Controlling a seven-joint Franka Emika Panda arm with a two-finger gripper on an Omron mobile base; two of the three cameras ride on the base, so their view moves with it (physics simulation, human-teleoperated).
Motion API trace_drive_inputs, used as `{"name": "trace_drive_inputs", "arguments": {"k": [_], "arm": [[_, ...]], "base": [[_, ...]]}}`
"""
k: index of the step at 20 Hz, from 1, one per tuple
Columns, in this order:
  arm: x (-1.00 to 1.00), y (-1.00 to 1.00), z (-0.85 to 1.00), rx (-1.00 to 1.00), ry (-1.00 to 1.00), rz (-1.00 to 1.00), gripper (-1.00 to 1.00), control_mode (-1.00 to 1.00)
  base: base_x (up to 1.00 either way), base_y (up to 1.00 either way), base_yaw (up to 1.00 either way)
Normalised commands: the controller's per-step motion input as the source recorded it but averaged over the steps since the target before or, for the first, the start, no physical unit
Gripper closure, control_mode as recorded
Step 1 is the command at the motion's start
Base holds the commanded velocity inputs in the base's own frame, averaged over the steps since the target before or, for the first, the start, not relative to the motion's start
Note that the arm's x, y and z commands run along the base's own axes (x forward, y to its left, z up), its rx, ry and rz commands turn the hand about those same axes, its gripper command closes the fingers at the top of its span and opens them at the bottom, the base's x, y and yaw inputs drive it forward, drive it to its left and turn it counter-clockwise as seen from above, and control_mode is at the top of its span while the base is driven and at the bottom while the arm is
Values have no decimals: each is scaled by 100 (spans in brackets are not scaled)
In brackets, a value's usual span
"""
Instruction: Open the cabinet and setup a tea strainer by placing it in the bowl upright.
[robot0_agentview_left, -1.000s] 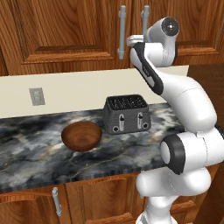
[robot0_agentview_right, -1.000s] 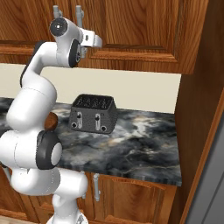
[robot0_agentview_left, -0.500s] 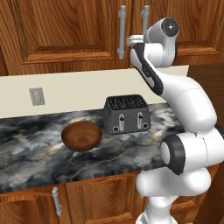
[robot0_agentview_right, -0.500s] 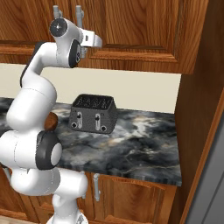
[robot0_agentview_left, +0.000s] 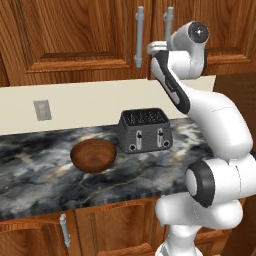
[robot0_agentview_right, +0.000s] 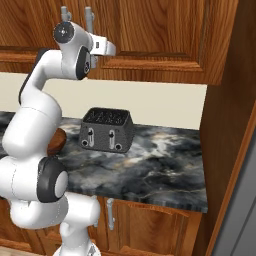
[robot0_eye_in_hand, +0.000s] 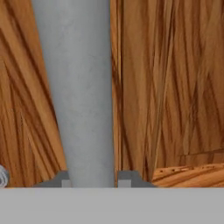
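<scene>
Left base view: you have the arm raised to the cabinet (robot0_agentview_left: 75, 35), the right door just starting to open, the left closed. 2 vertical grey bar handles sit side by side at the door seam; the left handle (robot0_agentview_left: 139, 36) is clear, and the right handle (robot0_agentview_left: 168, 21) disappears at its lower end behind the wrist. The gripper (robot0_agentview_left: 152, 49) is at the foot of that right handle, its fingers hidden from this side. Taking the toaster (robot0_agentview_left: 144, 130) as landmark: it stands on the dark marbled counter (robot0_agentview_left: 40, 170) directly below the handles. The bowl (robot0_agentview_left: 93, 155) rests upright just left of the toaster and slightly nearer you, not touching it. A wall outlet (robot0_agentview_left: 42, 110) sits on the cream backsplash well left of the toaster.

Right base view: the hand points at the cabinet door above the toaster, and both handle tops rise above the arm's shoulder joint. A sliver of the bowl (robot0_agentview_right: 58, 140) shows left of the toaster, mostly behind the arm.

Hand view: the grey bar fills the gap between the 2 fingertips (robot0_eye_in_hand: 127, 178), each pad pressed to a side of it, wood panel behind. You have the pincer clenched on the right handle.
</scene>
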Motion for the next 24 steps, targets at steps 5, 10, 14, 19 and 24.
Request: {"name": "trace_drive_inputs", "arguments": {"k": [5,10,14,19,24], "arm": [[-55,-28,0,0,-1,0,100,-100],[-50,-54,0,0,0,0,100,-100],[-51,-93,0,4,3,0,100,-100],[-79,-74,0,3,5,0,100,-100],[-96,-72,0,5,5,0,100,-100]], "base": [[0,0,0],[0,0,0],[0,0,0],[0,0,0],[0,0,0]]}}
